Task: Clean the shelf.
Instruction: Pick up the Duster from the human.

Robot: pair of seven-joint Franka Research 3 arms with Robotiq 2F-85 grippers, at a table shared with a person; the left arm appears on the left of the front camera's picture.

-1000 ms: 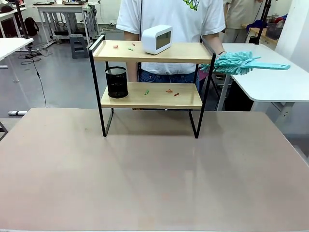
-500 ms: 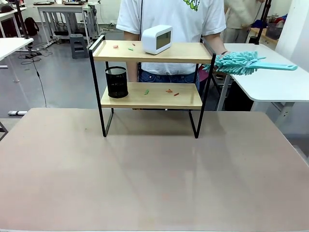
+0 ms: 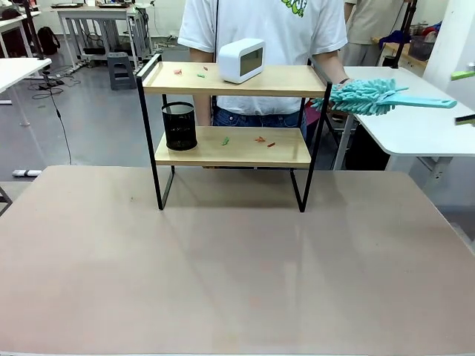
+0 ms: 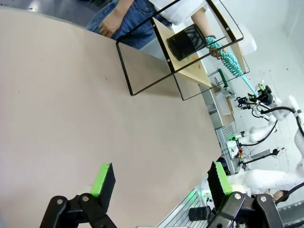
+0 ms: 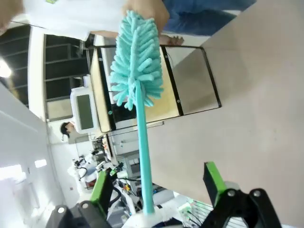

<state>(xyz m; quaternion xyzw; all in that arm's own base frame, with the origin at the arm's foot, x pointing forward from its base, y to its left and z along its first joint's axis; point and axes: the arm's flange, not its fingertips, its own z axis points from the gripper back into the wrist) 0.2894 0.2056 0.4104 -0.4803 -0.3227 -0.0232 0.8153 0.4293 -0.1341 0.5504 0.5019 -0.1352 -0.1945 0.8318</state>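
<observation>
Our left gripper (image 4: 160,176) hangs over the table (image 3: 237,267), jaws apart and empty. Our right gripper (image 5: 156,179), also wide apart, has the handle of the teal duster (image 5: 137,80) between its jaws, unclamped, while the person's hand (image 5: 142,10) holds the fluffy head. We judge this the handover: next we must close on the handle. Farther off, the shelf (image 3: 230,152) stands at the table's far side, scraps (image 3: 260,139) on both boards.

A white digital clock (image 3: 241,61) stands higher than a black mesh cup (image 3: 179,126).
</observation>
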